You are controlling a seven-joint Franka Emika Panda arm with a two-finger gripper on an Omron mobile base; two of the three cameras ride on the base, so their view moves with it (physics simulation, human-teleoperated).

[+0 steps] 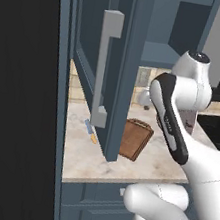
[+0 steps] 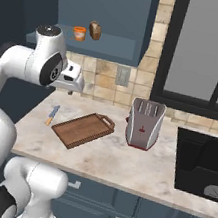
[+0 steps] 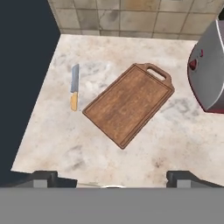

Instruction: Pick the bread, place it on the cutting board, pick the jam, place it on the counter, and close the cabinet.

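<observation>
A: What is seen of the largest things?

B: The cabinet (image 2: pixel 106 9) is found open above the bench (image 2: pixel 117 160), its door (image 1: pixel 108 56) swung out. A toaster (image 2: pixel 144 123) is stood towards the back edge of the bench, beside a dark sink (image 2: pixel 202 165) set at the right end.

A: And the cutting board?

B: The cutting board (image 3: pixel 128 103) is laid flat and bare near the middle of the bench, its handle loop turned towards the back edge. A knife (image 3: pixel 75 86) is laid just beside it, near the left edge.

A: Where are the bread and the jam placed?

B: Both are kept on the cabinet shelf (image 2: pixel 106 47), the bread (image 2: pixel 95 30) just beside the jam (image 2: pixel 79 33).

A: How are the fingers (image 3: pixel 43 178) held?

B: They are spread wide above the bench's front edge, and nothing is gripped.
</observation>
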